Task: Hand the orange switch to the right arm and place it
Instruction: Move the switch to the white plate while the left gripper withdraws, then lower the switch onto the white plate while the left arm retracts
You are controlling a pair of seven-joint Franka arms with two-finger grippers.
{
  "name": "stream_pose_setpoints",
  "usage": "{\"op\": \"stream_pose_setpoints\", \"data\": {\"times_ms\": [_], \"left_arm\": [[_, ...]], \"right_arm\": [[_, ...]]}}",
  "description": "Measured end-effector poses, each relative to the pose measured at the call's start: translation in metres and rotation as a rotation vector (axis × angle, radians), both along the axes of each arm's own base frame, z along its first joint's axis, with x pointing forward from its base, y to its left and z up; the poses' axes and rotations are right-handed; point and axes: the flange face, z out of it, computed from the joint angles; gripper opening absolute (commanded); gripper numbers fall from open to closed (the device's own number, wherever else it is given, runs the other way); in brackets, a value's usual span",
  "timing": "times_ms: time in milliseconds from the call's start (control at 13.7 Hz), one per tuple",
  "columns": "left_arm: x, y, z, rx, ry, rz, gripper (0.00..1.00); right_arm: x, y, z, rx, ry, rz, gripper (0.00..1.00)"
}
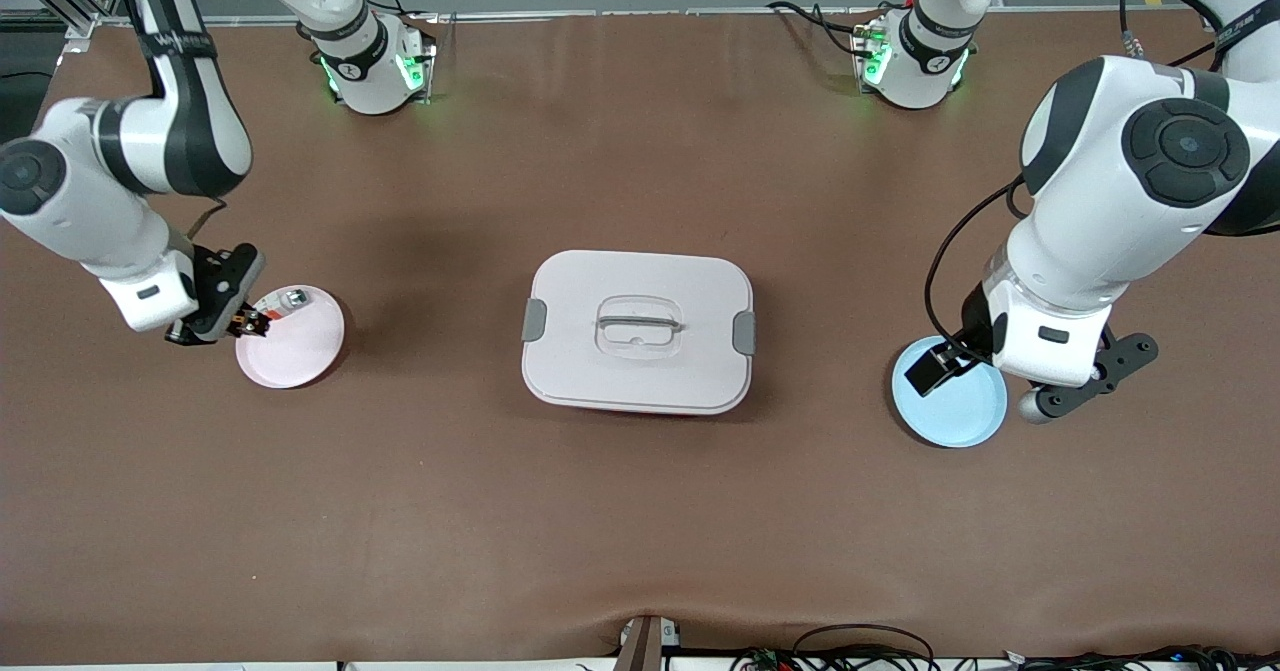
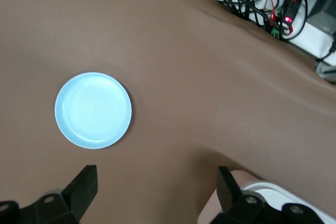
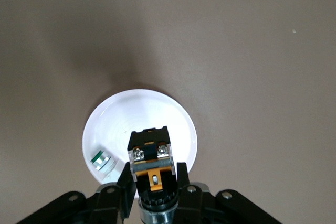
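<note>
A lidded white box [image 1: 637, 331] sits mid-desk between two plates, one pink [image 1: 295, 346], one blue [image 1: 955, 406]. Right gripper [image 3: 153, 182], jaws clamping the orange switch [image 3: 150, 156], hangs over the pink plate beside one small green-ringed part [image 3: 101, 160]. Left gripper [image 2: 155, 192] waits, jaws wide, near the blue plate.

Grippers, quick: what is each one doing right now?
Left gripper: open, empty, over the blue plate.
Right gripper: shut on the orange switch, over the pink plate.

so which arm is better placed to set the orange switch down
The right. Its gripper is shut on the orange switch over the pink plate. The left gripper is open and empty above the blue plate.
</note>
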Motion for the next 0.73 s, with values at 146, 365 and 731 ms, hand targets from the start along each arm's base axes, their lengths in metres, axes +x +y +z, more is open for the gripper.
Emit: {"op": "stream_pose_setpoints", "data": {"times_ms": [146,365,731], "left_arm": [[0.002,0.009,0.001,0.014,-0.001,-0.046,1.00],[0.005,0.038,0.000,0.039,0.035,-0.071,1.00],[-0.014,0.082,0.054,0.079,0.024,-0.123,1.00]], "right_arm": [[0.006,-0.002,-0.030,0.001,0.011,0.035,0.00],[0.008,-0.007,-0.069,-0.010,0.041,0.077,0.00],[0.007,-0.025,-0.096,-0.038,0.067,0.090,0.00]]}}
